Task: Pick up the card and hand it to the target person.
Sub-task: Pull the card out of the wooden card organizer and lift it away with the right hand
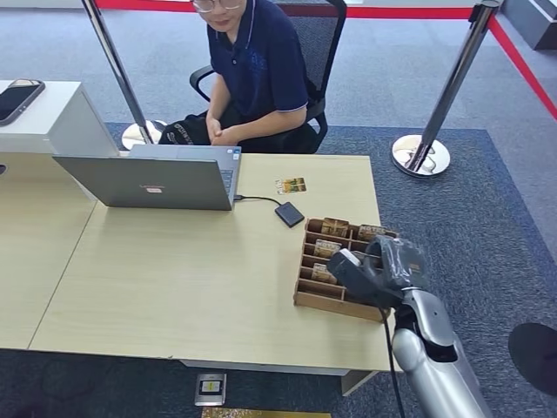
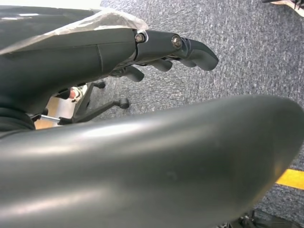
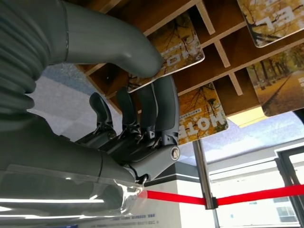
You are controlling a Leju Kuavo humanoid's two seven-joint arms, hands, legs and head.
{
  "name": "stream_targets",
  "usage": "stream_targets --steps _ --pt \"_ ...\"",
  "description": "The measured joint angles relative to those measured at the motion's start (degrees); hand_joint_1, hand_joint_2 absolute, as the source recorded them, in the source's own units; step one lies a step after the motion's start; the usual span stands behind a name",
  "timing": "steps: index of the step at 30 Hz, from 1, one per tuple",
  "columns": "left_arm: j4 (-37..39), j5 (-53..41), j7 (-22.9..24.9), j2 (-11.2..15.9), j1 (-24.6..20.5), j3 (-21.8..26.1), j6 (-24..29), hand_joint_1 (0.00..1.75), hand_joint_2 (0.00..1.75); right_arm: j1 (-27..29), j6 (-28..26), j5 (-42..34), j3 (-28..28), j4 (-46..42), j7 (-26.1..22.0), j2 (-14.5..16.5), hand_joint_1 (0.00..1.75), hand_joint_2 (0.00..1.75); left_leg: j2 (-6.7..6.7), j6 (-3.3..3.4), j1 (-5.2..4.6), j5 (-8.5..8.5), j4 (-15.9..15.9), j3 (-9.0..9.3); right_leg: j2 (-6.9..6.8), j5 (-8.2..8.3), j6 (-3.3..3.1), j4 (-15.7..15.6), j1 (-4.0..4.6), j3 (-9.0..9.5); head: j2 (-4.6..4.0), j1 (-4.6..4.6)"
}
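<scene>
Head view: pale wood-grain tabletop (image 1: 197, 279), smooth, rectangular. Near its right edge a shallow wooden tray (image 1: 315, 296), divided into compartments, is holding several glossy cards (image 1: 326, 248) printed with autumn trees. The right hand (image 1: 381, 266), grey with a clear plastic wrap over its back, is reaching in from the silver arm and hovering over the tray's right side, thumb pointing left across the compartments. A person (image 1: 259, 74) in a dark polo is sitting in a black mesh chair (image 1: 322, 52) beyond the far edge. A grey laptop (image 1: 154, 178) is standing open, cabled to a small dark slab (image 1: 290, 214); 1 loose card (image 1: 291, 185) is lying flat just past it. 2 chrome posts with red belts are standing on grey carpet.

Left wrist view: the left hand (image 2: 168, 50) is hanging over speckled carpet, fingers (image 2: 163, 64) loosely apart, holding nothing.

Right wrist view: the thick grey thumb (image 3: 118, 45) is touching the edge of a card (image 3: 179, 45) in the tray, dark fingers (image 3: 150, 107) curving beneath; whether the card is actually grasped, cannot tell.
</scene>
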Motion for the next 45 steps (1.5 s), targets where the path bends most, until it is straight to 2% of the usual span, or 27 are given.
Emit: stream_targets --steps 11,29,38,45 --pt "0.02 -0.26 -0.01 0.01 0.0 -0.46 -0.09 0.0 0.0 1.81 -0.05 0.63 0.04 -3.54 0.53 -1.2 1.31 1.75 0.0 0.02 -0.01 0.02 0.02 -0.03 0.0 0.05 0.05 -0.01 -0.01 0.0 0.0 0.0" --pt "0.02 0.64 -0.86 0.01 0.01 -0.44 -0.07 0.0 0.0 2.81 -0.67 1.8 0.22 -15.52 -1.02 -6.13 1.27 1.75 -0.01 0.03 -0.01 0.02 0.06 -0.21 0.0 0.06 0.06 0.0 -0.01 -0.11 0.0 0.0" --pt "0.15 1.29 -0.35 0.01 -0.02 -0.38 0.52 0.0 0.0 -0.69 -0.88 2.38 2.26 -19.91 -3.71 -6.69 1.27 1.75 -0.01 0.03 -0.01 0.02 0.06 -0.21 0.0 0.06 0.07 0.01 -0.01 -0.1 0.0 0.0" --pt "0.3 1.3 -0.63 -0.03 -0.2 -0.38 0.63 0.0 0.0 -7.01 0.09 2.75 6.84 -19.56 -4.31 -4.57 1.27 1.75 -0.01 0.03 0.0 0.06 0.06 -0.22 0.0 0.07 0.06 0.05 0.0 -0.11 0.0 0.0"
